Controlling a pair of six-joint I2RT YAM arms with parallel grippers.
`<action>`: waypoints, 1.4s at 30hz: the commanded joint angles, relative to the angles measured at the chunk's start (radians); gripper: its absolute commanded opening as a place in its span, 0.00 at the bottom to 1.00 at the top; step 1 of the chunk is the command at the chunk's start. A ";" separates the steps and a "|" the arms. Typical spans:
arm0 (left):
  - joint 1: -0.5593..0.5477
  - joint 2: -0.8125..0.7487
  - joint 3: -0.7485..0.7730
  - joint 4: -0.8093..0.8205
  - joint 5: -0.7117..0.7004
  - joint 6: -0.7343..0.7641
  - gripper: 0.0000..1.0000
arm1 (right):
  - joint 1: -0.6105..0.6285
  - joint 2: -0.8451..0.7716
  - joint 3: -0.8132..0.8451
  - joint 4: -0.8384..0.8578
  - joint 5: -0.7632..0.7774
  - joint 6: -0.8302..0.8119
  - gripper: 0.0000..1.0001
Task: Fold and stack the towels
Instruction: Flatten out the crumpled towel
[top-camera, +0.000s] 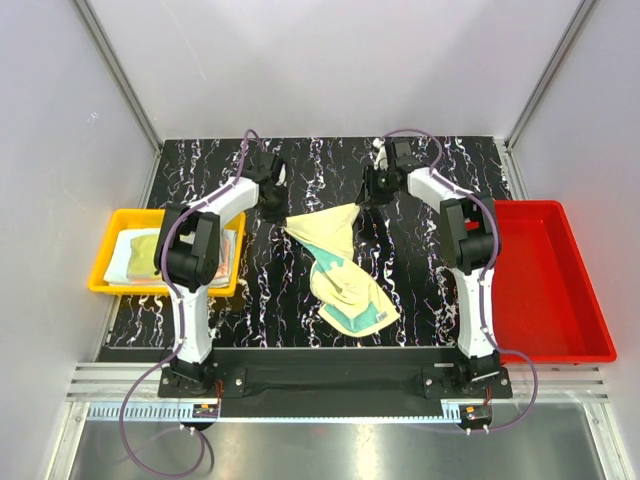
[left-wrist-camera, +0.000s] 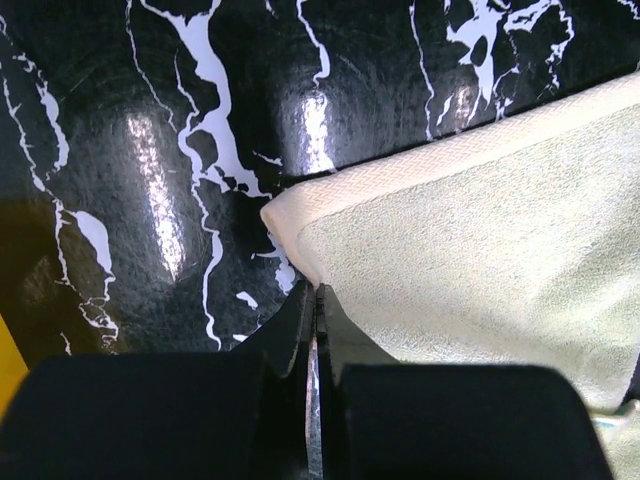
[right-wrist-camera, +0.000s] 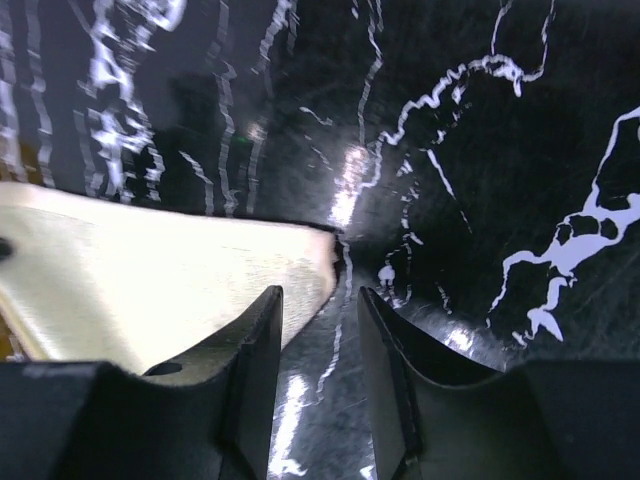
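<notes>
A pale yellow towel (top-camera: 345, 280) with teal markings lies crumpled in the middle of the black marble table (top-camera: 420, 290). My left gripper (top-camera: 274, 208) is at the towel's far left corner. In the left wrist view, my left gripper (left-wrist-camera: 318, 292) has its jaws shut, with the tips pinching the towel's hemmed edge (left-wrist-camera: 450, 250) just below the corner. My right gripper (top-camera: 367, 197) is at the far right corner. In the right wrist view, my right gripper (right-wrist-camera: 320, 290) is open low over the table. The towel's corner (right-wrist-camera: 180, 270) lies beside and under its left finger (right-wrist-camera: 255, 350), not between the jaws.
A yellow bin (top-camera: 110, 225) at the left table edge holds folded towels (top-camera: 135, 250). A red bin (top-camera: 590, 300) stands at the right edge. Grey enclosure walls surround the table.
</notes>
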 joint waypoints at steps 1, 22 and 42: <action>0.001 0.011 0.050 0.016 0.020 0.019 0.00 | 0.015 0.021 0.059 0.013 0.000 -0.078 0.43; 0.001 0.004 0.038 0.046 0.057 0.018 0.00 | 0.115 0.098 0.065 -0.068 0.270 -0.201 0.36; -0.004 -0.289 0.096 0.167 0.305 0.081 0.00 | 0.112 -0.449 -0.050 -0.128 0.428 -0.248 0.00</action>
